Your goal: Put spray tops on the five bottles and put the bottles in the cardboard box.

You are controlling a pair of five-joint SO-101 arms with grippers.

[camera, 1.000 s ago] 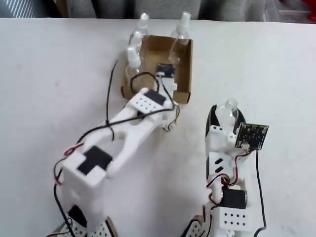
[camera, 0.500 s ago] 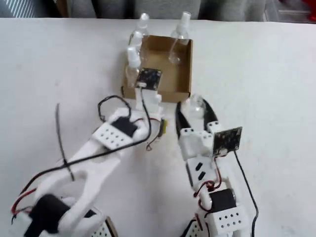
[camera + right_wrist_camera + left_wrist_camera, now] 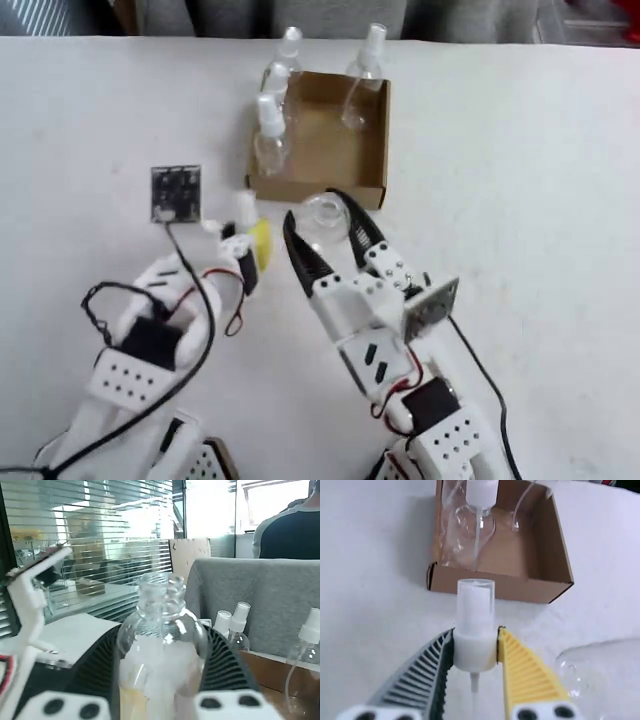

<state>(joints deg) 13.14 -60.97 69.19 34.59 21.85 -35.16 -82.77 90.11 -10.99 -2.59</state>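
Currently the left gripper (image 3: 475, 652) pinches a spray top (image 3: 475, 615) by its collar between grey and yellow fingers. The dip tube (image 3: 474, 682) hangs below, just in front of the cardboard box (image 3: 500, 586). The right gripper (image 3: 160, 680) is clamped round the belly of an uncapped bottle (image 3: 161, 630), neck open and upright, close to the box's front wall on the table (image 3: 520, 150). The capped bottles (image 3: 268, 135) sit at the box: at least two inside, and for the ones at the far rim I can't tell.

The bottle looks like thin clear plastic: likely light, slick, and it dents if squeezed hard. A belly grip keeps the neck free. The top looks rigid and light, so the collar is the sensible hold. The tube is probably thin and bendy and needs threading into the neck first.
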